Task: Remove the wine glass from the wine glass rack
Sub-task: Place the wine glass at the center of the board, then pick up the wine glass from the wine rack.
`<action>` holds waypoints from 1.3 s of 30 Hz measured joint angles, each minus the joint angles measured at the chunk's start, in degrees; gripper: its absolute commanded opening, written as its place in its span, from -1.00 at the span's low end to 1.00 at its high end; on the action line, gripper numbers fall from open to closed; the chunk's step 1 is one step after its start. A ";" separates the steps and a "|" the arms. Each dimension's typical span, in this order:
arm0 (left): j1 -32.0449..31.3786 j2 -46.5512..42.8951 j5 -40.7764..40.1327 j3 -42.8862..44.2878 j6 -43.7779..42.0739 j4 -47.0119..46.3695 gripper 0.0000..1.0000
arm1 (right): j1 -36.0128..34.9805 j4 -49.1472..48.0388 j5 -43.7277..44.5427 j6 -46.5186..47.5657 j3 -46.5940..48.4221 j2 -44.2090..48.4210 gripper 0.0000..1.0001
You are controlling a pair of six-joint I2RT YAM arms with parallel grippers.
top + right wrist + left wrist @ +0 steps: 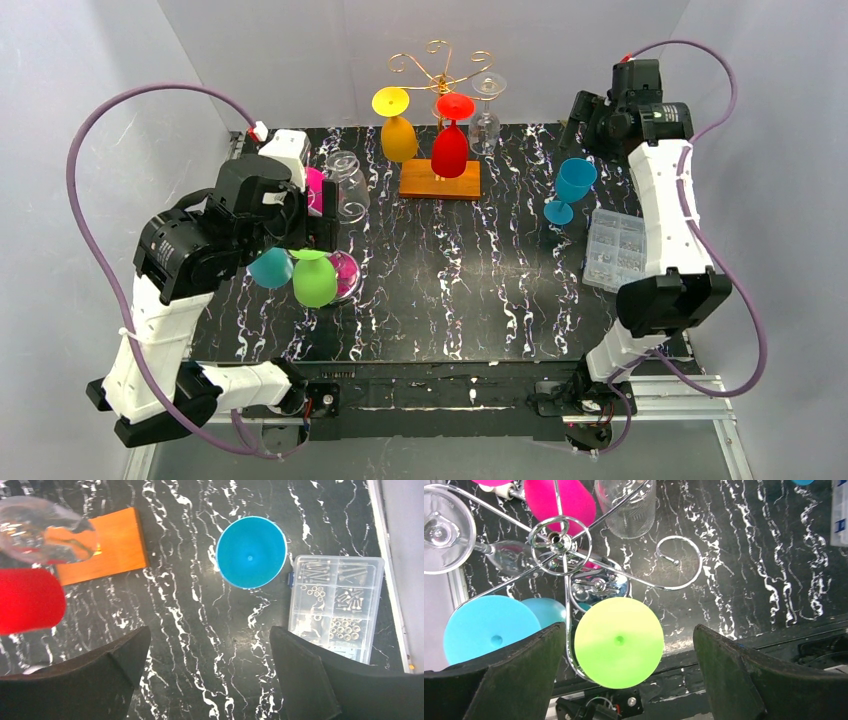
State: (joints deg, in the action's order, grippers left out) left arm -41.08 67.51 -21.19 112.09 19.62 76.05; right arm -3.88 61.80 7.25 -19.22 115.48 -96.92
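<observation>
Lime green wine glass hangs upside down on the chrome wine glass rack at the table's left side, its round foot turned up at the left wrist camera. No print is legible: a blue mark on a white edge at the right of the left wrist view is cut off. Only the left wrist view shows the rack's hub and curled wire arms, with a cyan glass just beside the green one, a magenta glass, a clear glass and one bare loop. In the top view the left arm hides most of that rack. It does show a second, gold rack on a wooden base at the back, carrying a yellow glass, a red glass and a clear one. The left arm bends over the chrome rack, and the left gripper points more sideways than down with jaws spread wide to either side of the green foot, gripping nothing. The right arm reaches to the far right corner. The right gripper hangs wide apart and empty above a blue wine glass, which stands on the table beside a clear parts box of screws and nuts
</observation>
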 measured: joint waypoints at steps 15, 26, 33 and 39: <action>-3.98 -0.31 -4.20 -2.86 -4.42 4.28 0.97 | -5.68 -0.59 -6.25 -1.75 -1.57 7.43 0.97; -5.88 1.99 -6.25 -2.86 -5.07 5.77 0.97 | -6.38 -0.59 -6.38 -1.86 -1.57 7.43 0.97; -6.45 3.37 -7.98 -2.86 -4.98 7.45 0.97 | -6.38 -0.59 -6.40 -1.86 -1.57 7.43 0.97; -6.47 3.72 -9.81 -2.99 -4.44 8.59 0.96 | -6.38 -0.61 -6.40 -1.86 -1.57 7.43 0.97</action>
State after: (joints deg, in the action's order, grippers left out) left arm -47.55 71.22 -31.00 109.10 15.18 84.64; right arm -10.26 61.19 0.84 -21.08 113.91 -89.49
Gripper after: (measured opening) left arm 0.982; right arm 0.983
